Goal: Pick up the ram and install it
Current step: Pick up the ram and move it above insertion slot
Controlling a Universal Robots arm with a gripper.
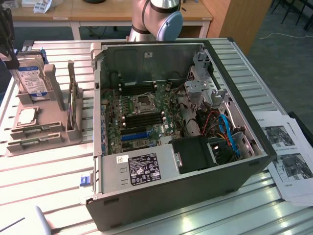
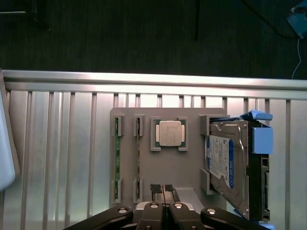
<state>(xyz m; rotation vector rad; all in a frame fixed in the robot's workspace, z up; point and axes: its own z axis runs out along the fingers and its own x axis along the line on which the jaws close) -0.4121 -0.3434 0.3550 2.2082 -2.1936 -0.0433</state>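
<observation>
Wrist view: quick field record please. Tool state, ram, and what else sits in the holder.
tool: shut, nothing held, over the holder's edge
ram: on edge in a holder slot, not gripped
holder: gray, on the slatted table
processor: flat in the holder's middle pocket
hard drive: standing on edge in the holder's end bay
computer case: open, beside the holder

Print on the hard drive and power supply labels cannot be read.
</observation>
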